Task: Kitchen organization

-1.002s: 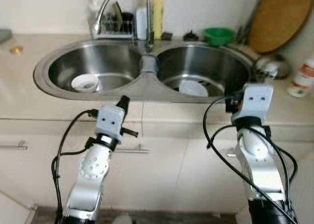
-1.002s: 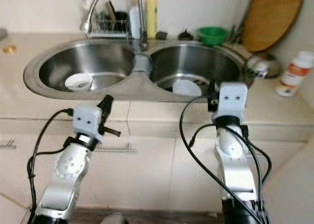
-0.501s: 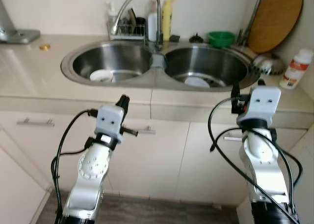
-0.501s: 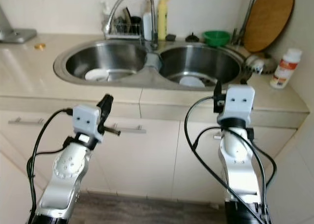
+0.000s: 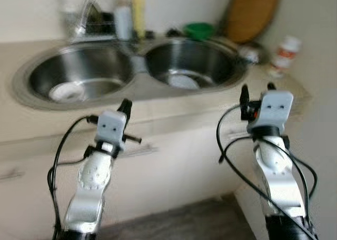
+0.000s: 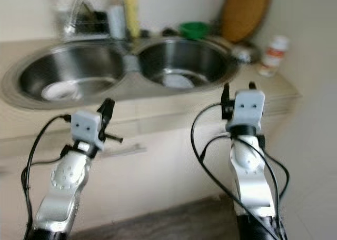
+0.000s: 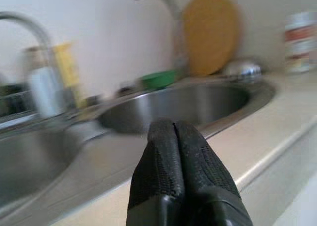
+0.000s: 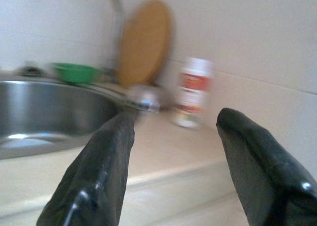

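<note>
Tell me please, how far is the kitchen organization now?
Nothing looks done yet. White dishes still lie in the left basin and the right basin. Nothing is in hand: the left tool is shut and empty, and the right tool is open and empty, both in front of the counter. All the sorting is left.

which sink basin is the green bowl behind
The right basin: the green bowl sits on the counter just behind its back rim; the left basin has the dish rack behind it.

Both silver arms are raised in front of the body, elbows bent. The left tool point(image 7: 174, 137) has its black fingers pressed together, empty. The right tool point(image 8: 173, 137) holds its fingers spread wide apart, empty.
</note>
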Tool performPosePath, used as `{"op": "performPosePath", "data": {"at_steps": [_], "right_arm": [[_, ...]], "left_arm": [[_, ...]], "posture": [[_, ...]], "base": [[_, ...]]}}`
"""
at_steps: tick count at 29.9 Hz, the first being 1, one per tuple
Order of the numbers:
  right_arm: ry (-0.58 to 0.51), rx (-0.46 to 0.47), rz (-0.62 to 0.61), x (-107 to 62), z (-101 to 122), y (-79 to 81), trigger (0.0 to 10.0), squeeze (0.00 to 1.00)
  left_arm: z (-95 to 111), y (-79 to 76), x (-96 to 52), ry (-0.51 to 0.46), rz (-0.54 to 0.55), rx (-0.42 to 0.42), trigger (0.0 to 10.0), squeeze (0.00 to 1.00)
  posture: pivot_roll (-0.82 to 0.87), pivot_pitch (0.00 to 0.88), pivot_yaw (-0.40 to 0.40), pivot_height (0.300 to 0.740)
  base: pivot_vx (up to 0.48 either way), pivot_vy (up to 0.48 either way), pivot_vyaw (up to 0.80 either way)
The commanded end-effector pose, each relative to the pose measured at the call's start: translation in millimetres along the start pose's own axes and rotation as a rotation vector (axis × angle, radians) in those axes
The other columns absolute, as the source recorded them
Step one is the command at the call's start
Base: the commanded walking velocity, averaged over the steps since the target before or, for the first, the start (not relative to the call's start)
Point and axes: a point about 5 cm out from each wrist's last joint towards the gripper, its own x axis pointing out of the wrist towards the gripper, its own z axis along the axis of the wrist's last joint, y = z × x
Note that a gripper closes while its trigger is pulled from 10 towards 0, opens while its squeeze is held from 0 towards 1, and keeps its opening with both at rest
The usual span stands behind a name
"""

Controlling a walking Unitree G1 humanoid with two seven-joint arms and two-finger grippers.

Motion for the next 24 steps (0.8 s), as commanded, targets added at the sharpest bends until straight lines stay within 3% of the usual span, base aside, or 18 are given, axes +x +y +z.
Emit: {"op": "performPosePath", "data": {"at_steps": [1,10,24], "right_arm": [[-0.034,0.024,0.018,1.3,7.9,6.4,10.0,0.00],[-0.044,0.017,-0.002,-2.9,7.7,1.5,10.0,0.00],[-0.010,-0.015,-0.009,-30.2,-1.7,-3.5,10.0,0.00]], "left_arm": [[2.5,7.9,-1.1,-0.015,0.016,0.023,10.0,0.00],[3.4,6.8,-0.3,-0.022,0.005,0.038,10.0,0.00],[-1.2,-10.3,5.4,-0.016,-0.118,0.022,10.0,0.00]], "posture": [[0.15,0.000,-0.038,0.740],[0.15,0.000,-0.035,0.740],[0.13,0.000,-0.025,0.740]], "base": [[0.000,0.000,-0.80],[0.000,0.000,-0.80],[0.000,0.000,-0.80]]}}
